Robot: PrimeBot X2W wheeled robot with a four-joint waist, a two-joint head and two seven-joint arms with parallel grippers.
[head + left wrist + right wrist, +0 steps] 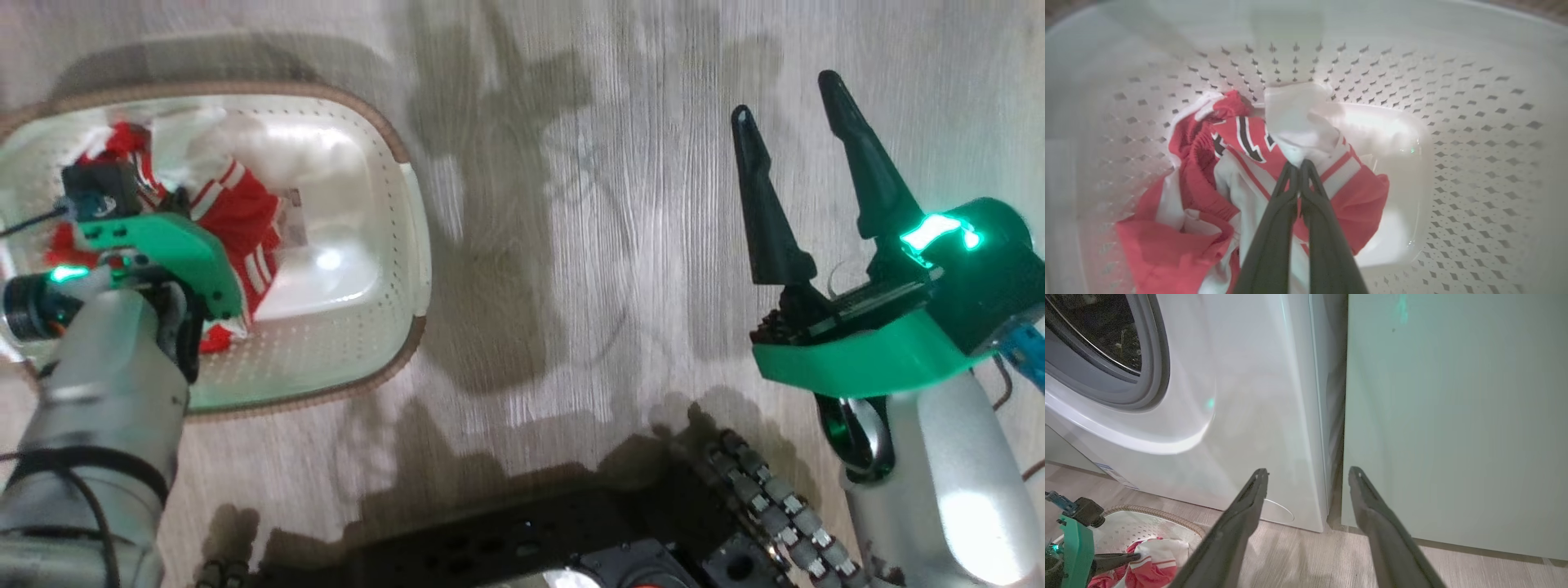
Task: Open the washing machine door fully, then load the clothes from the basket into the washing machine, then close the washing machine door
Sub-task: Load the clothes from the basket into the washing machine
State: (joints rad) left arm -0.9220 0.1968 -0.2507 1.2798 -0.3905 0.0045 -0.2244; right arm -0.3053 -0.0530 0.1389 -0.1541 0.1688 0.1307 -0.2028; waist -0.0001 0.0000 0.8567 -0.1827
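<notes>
Now left gripper (1300, 163) deep in basket (408, 212), 9 o'clock in head view, fingers pinched shut on white fold of clothes (1200, 179). Right gripper (785, 93) at 3 o'clock, fingers wide, empty. Risk: pinch is thin, fabric may slip on lift, or only one garment follows.

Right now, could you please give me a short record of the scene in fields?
Basket: cream-white perforated plastic laundry basket, on the wood-look floor
Clothes: red and white fabric garments, bunched inside the basket
Left end effector: shut on a white fold of the clothes
Right end effector: open, empty, over the floor
Washer: white front-loading washing machine, grey gasket and dark drum exposed
</notes>
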